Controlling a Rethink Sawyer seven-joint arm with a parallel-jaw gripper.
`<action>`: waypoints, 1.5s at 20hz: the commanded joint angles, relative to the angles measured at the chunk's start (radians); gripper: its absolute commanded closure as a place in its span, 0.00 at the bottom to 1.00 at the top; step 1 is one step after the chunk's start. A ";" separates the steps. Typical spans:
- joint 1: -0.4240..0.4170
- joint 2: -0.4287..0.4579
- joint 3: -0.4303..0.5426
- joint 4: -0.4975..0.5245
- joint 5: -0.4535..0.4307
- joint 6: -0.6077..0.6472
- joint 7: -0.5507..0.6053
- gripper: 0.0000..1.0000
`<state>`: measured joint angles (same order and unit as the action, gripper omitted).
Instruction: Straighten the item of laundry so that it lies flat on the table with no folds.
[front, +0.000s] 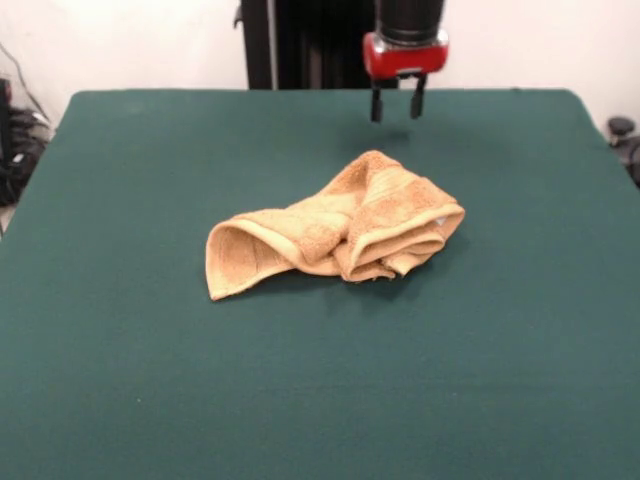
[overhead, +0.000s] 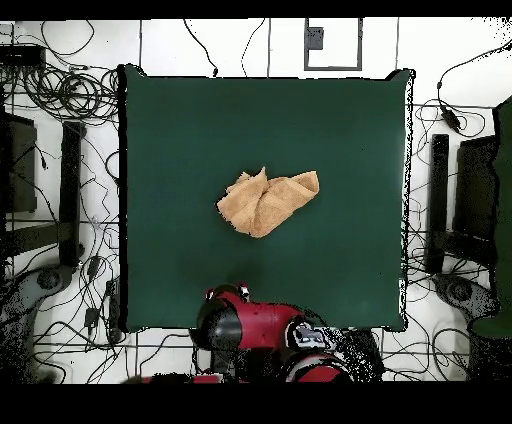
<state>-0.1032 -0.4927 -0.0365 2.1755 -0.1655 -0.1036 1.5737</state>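
The tan-orange towel (front: 335, 228) lies crumpled near the middle of the dark green table (front: 150, 380), bunched and folded over itself, with one flap spread toward the left in the front view. In the overhead view the towel (overhead: 268, 200) sits at the centre of the table (overhead: 170, 130). My gripper (front: 397, 103) hangs above the table's far side, behind the towel and clear of it. Its two black fingers are apart and hold nothing. In the overhead view the red arm (overhead: 235, 318) covers the table's lower edge and the gripper shows at its tip.
The robot's black pedestal (front: 300, 40) stands behind the table's far edge. Cables and dark equipment (overhead: 60, 180) lie on the floor on both sides of the table (overhead: 450, 200). Green felt surrounds the towel on all sides.
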 joint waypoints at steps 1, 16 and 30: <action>0.179 0.123 -0.144 -0.117 0.201 -0.245 0.304 0.00; 0.530 0.064 -0.339 0.020 0.641 -0.493 0.320 0.00; 0.457 0.164 -0.101 -0.195 0.586 -0.488 0.333 0.00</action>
<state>0.4619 -0.4496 -0.3590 2.1610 0.4819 -0.5447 1.5816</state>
